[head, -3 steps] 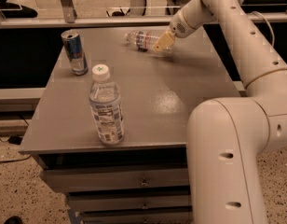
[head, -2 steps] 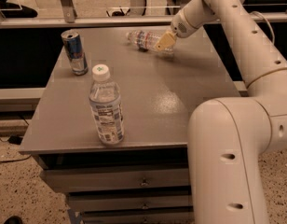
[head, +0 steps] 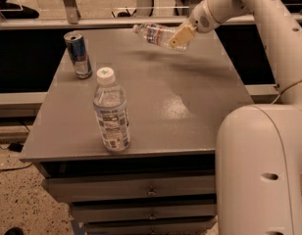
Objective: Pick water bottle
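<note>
The water bottle (head: 156,35) is a slim clear ribbed bottle with a red-and-blue label band. It lies sideways in the air above the far right part of the grey table (head: 190,102), its neck pointing left. My gripper (head: 180,36) is shut on the bottle's base end, with a tan finger pad across it. My white arm comes in from the upper right.
A fatter clear bottle with a white cap (head: 111,110) stands upright near the table's front left. A blue-silver drink can (head: 79,54) stands at the far left. Drawers (head: 151,190) sit under the tabletop. My large white arm base (head: 261,170) fills the lower right.
The gripper has lifted the water bottle off the tabletop; it now hangs above the far edge, with its shadow on the table below.
</note>
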Robot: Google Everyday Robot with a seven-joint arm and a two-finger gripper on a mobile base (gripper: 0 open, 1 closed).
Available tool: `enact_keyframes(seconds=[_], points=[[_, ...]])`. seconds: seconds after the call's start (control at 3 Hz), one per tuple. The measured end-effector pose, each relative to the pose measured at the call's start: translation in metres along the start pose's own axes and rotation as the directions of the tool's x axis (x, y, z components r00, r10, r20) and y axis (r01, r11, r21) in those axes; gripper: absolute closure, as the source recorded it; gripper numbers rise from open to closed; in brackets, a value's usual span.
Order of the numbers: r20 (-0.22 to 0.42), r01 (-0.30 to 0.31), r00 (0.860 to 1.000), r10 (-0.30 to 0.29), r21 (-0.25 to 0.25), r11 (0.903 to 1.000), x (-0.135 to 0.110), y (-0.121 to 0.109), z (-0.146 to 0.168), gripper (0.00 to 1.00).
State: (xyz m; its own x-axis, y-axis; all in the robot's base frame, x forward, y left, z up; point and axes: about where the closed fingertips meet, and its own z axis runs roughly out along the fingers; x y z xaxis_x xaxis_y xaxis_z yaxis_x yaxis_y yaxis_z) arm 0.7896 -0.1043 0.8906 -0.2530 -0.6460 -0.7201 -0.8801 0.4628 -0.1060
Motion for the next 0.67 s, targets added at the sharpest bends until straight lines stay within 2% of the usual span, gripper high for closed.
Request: enact_keyframes(seconds=[0.33,0.67], points=[[0.069,0.019,0.997,-0.02,0.012,0.9997,-0.009,0.0075,-0.0425,1.0],[0.077,0.022,0.997,-0.023,0.016,0.9996,-0.01,0.0087,-0.05,1.0]])
